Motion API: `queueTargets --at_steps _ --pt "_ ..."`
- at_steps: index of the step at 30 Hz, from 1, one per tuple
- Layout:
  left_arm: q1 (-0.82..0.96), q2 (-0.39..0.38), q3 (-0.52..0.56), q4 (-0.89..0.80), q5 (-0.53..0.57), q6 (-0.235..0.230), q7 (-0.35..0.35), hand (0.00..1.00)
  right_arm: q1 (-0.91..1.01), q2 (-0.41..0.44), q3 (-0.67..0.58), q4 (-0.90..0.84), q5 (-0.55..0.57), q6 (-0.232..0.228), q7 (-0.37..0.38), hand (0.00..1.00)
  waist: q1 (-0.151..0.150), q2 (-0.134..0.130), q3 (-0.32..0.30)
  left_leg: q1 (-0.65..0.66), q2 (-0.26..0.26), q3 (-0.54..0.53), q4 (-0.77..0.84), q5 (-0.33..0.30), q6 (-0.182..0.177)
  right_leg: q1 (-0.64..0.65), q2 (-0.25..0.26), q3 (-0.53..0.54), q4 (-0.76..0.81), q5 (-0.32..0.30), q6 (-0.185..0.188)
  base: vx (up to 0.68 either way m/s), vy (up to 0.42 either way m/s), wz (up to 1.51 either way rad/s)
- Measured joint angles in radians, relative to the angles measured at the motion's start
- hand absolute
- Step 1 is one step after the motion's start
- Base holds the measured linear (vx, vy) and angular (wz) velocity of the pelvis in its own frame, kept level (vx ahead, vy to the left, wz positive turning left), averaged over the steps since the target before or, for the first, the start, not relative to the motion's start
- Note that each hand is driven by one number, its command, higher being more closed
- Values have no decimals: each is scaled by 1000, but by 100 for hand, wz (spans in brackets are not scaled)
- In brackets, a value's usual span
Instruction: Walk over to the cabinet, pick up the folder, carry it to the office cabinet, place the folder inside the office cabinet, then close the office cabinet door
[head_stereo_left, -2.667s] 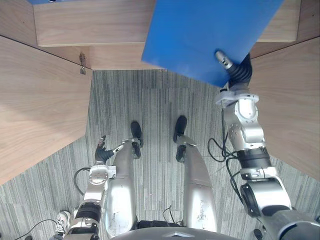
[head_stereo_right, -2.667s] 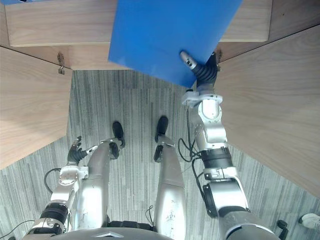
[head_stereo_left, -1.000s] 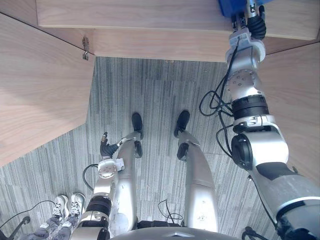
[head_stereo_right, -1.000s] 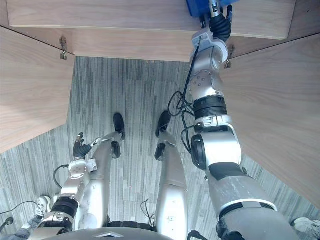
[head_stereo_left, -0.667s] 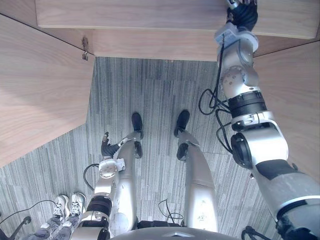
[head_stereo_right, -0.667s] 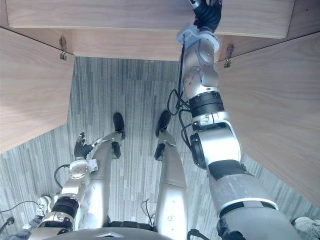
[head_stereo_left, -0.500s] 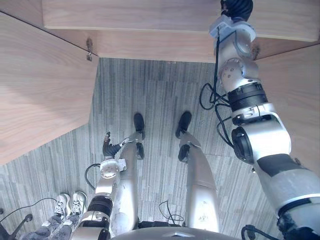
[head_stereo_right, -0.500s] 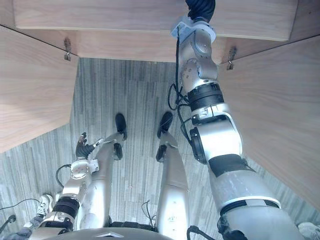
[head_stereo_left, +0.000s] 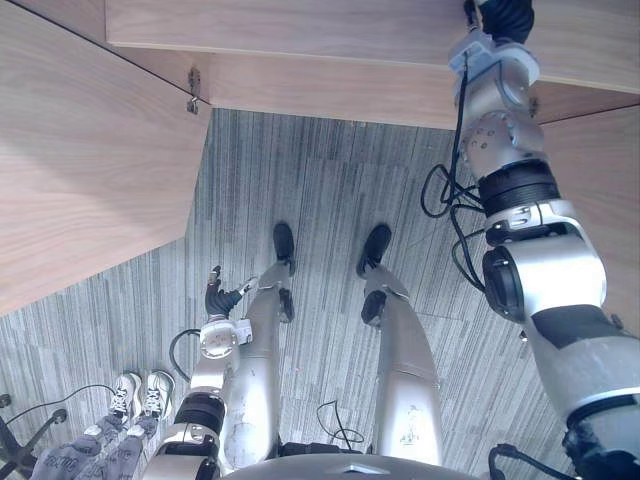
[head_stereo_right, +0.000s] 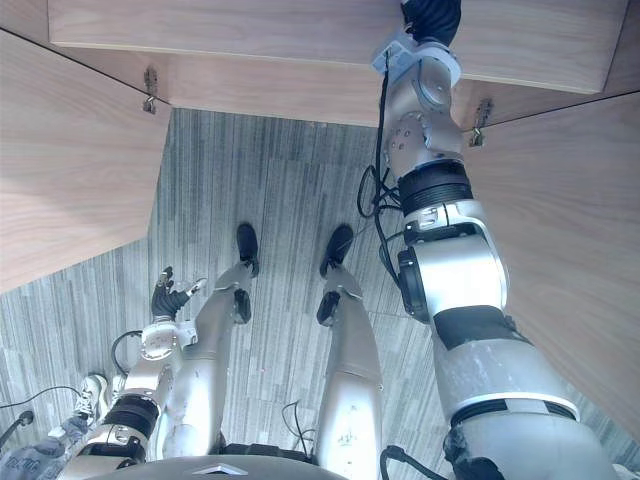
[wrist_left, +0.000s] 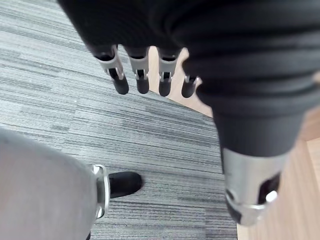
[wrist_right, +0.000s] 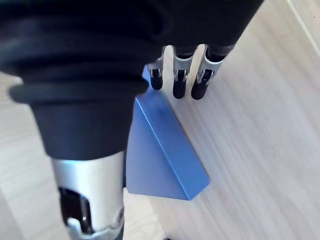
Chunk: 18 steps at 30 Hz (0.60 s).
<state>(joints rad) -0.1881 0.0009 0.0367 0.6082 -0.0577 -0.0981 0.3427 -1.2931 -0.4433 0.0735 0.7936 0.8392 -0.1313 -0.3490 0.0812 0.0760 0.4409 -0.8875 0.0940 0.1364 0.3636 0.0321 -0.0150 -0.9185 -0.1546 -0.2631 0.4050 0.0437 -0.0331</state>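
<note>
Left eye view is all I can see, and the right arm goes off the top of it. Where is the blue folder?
Observer: The right wrist view shows the blue wedge-shaped folder resting on a pale wooden shelf.
Operator: Is the hand squeezing it?
Observer: No. The right hand has its fingers straight by the folder's far end, with the thumb apart. I cannot tell whether they touch it.
Operator: What about the other hand, close up?
Observer: The left hand holds nothing, its fingers relaxed above grey striped carpet.
</note>
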Motion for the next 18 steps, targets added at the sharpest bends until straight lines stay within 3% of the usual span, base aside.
queueTargets --at_steps 8,11,13,15,17,18 --pt "1 6 0 -9 0 0 -2 0 149 -1 -49 -135 -23 -17 -1 0 -7 -1 -1 23 5 9 -3 -3 -2 28 8 6 -24 11 2 14 -12 -4" --pt "3 8 0 -13 0 0 -6 0 169 -10 -48 -210 -101 -16 -3 0 -9 -1 -1 29 8 29 -15 -2 -2 28 15 21 -45 28 6 17 -17 -13" --pt "17 10 1 -34 1 0 -7 0 211 -22 -46 -310 -209 -13 -14 0 -10 -1 -1 37 9 34 -17 2 6 35 17 25 -51 31 6 30 -21 -8" --pt "24 10 0 -48 8 0 -6 0 272 -45 -46 -428 -441 -1 -73 0 -10 -2 -1 59 10 34 -19 2 6 58 19 24 -62 32 7 44 -29 -1" --pt "25 12 0 -47 20 0 -4 0 284 -50 -46 -460 -520 6 -89 0 -11 -2 -1 67 10 34 -24 2 6 66 20 24 -66 32 7 40 -30 -1" --pt "25 13 1 -47 36 0 3 0 308 -61 -45 -512 -701 22 -124 0 -16 -3 -1 79 10 36 -36 2 6 78 21 24 -74 33 9 44 -34 -2"
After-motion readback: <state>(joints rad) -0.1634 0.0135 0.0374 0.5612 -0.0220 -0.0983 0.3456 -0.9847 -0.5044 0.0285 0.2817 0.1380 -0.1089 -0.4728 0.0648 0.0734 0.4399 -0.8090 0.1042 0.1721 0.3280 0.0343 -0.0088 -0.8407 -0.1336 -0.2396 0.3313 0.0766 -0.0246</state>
